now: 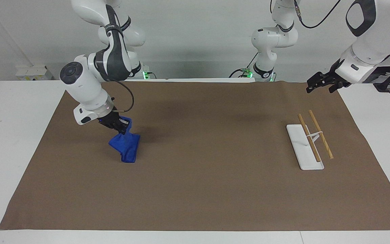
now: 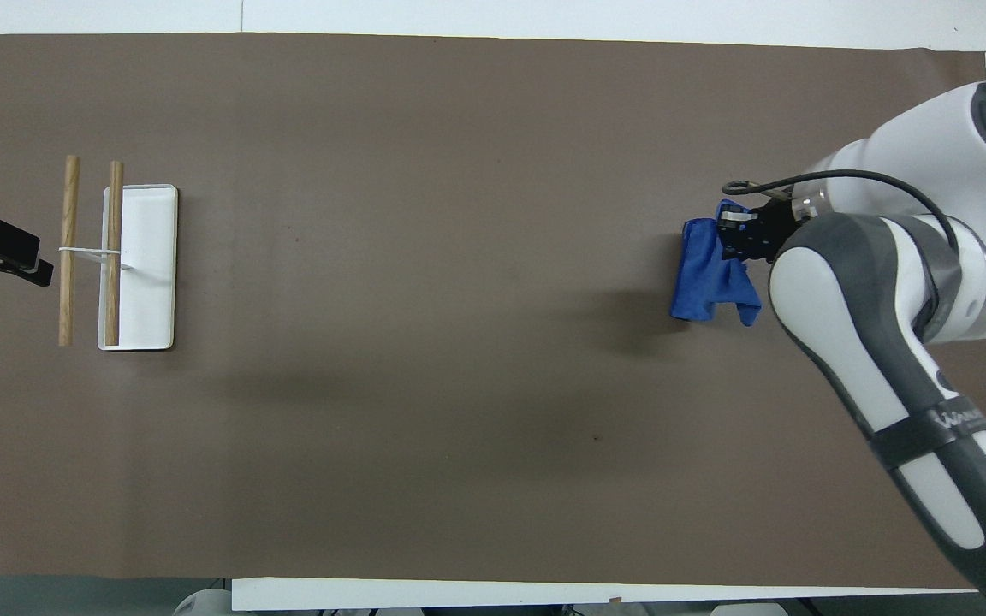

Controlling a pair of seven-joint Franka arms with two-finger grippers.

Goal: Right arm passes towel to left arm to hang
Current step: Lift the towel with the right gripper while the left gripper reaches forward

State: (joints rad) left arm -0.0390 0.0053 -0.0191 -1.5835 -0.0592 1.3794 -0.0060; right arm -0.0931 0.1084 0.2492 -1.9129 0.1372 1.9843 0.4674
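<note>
The bright blue towel point(image 1: 126, 146) point(image 2: 705, 281) hangs bunched from my right gripper point(image 1: 122, 129) point(image 2: 731, 240), which is shut on its upper edge above the brown mat, at the right arm's end of the table. The cloth's lower end reaches down to about the mat's surface. At the other end of the table my left gripper point(image 1: 318, 83) point(image 2: 3, 255) waits raised over the mat's edge, beside the rack, fingers open and holding nothing.
A white rack base point(image 1: 304, 149) point(image 2: 144, 265) carries two wooden bars point(image 1: 320, 134) point(image 2: 70, 248) on a thin white stand, toward the left arm's end. A brown mat point(image 1: 208, 176) covers most of the white table.
</note>
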